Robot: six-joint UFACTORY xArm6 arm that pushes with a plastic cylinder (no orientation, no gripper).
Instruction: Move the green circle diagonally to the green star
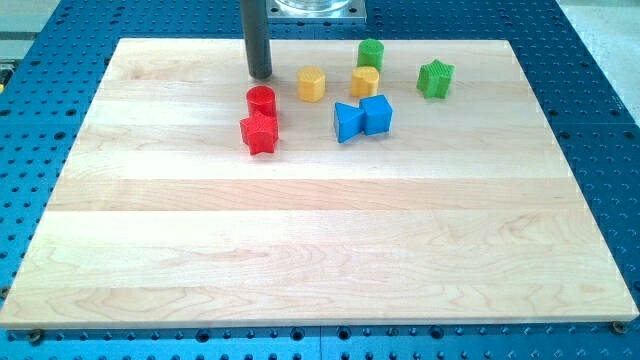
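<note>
The green circle (371, 53) stands near the board's top edge, touching a yellow block (365, 82) just below it. The green star (435, 78) lies to its lower right, a short gap away. My tip (260, 76) rests on the board at the view's upper left of the blocks, well to the left of the green circle and just above the red circle (261, 101).
A red star (259, 133) sits right under the red circle. A yellow hexagon-like block (312, 84) lies between my tip and the other yellow block. Two blue blocks (362, 118) touch each other below the yellow ones. The wooden board (300, 250) lies on a blue perforated table.
</note>
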